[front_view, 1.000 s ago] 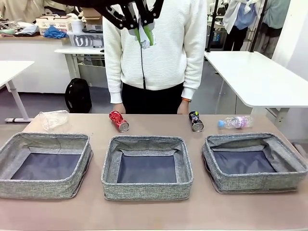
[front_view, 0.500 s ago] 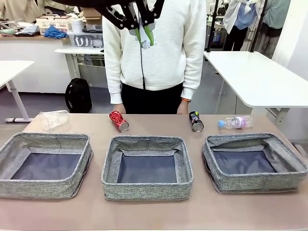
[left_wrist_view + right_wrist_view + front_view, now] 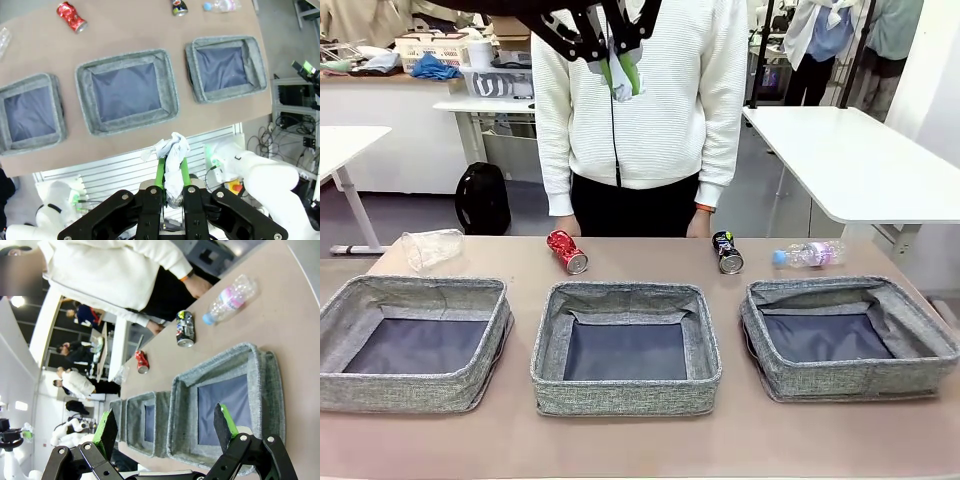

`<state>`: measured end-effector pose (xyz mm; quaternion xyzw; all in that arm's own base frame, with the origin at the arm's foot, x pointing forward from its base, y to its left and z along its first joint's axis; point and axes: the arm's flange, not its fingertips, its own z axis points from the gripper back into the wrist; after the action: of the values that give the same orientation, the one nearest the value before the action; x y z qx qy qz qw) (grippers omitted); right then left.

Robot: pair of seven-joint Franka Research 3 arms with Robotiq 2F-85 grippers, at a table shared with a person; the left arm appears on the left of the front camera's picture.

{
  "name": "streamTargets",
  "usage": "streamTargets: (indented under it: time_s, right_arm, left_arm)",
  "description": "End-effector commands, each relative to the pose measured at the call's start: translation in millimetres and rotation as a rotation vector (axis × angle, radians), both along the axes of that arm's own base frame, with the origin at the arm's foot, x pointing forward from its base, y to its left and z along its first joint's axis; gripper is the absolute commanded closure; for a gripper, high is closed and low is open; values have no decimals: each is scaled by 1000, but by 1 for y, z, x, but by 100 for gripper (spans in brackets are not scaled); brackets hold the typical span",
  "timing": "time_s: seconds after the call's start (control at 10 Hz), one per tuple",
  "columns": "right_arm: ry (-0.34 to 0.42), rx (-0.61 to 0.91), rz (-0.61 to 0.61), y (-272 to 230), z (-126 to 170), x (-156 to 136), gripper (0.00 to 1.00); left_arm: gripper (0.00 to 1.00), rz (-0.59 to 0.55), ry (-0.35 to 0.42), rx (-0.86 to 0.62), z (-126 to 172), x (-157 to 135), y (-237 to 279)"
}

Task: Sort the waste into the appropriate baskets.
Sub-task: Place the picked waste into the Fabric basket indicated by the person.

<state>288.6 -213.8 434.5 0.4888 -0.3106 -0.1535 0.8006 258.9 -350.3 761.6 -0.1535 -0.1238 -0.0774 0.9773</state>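
Note:
High over the table's near side, my left gripper (image 3: 620, 72) is shut on a crumpled white paper ball (image 3: 172, 147). Seen from the left wrist, it hangs above the robot-side edge, in front of the middle basket (image 3: 167, 85). Three grey baskets stand in a row: left (image 3: 415, 286), middle (image 3: 620, 290), right (image 3: 840, 285). Behind them lie a crushed clear plastic cup (image 3: 432, 247), a red can (image 3: 566, 251), a dark printed can (image 3: 727, 252) and a small clear bottle with a pink label (image 3: 808, 254). My right gripper (image 3: 165, 426) is open, with nothing between its fingers, off to the right of the right basket (image 3: 260, 370).
A person in a white sweater (image 3: 640, 100) stands at the far edge, both hands resting just behind the cans. A white table (image 3: 850, 160) stands behind on the right. Bare tabletop runs in front of the baskets.

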Motion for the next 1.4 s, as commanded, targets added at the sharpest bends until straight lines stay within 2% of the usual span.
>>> streamTargets:
  time_s: [0.0, 1.3]
  right_arm:
    - [-37, 0, 0, 0, -1, 3, 0]
    - [-37, 0, 0, 0, -1, 3, 0]
  left_arm:
    - [89, 1, -7, 7, 2, -2, 3]
    - [89, 1, -7, 7, 2, -2, 3]
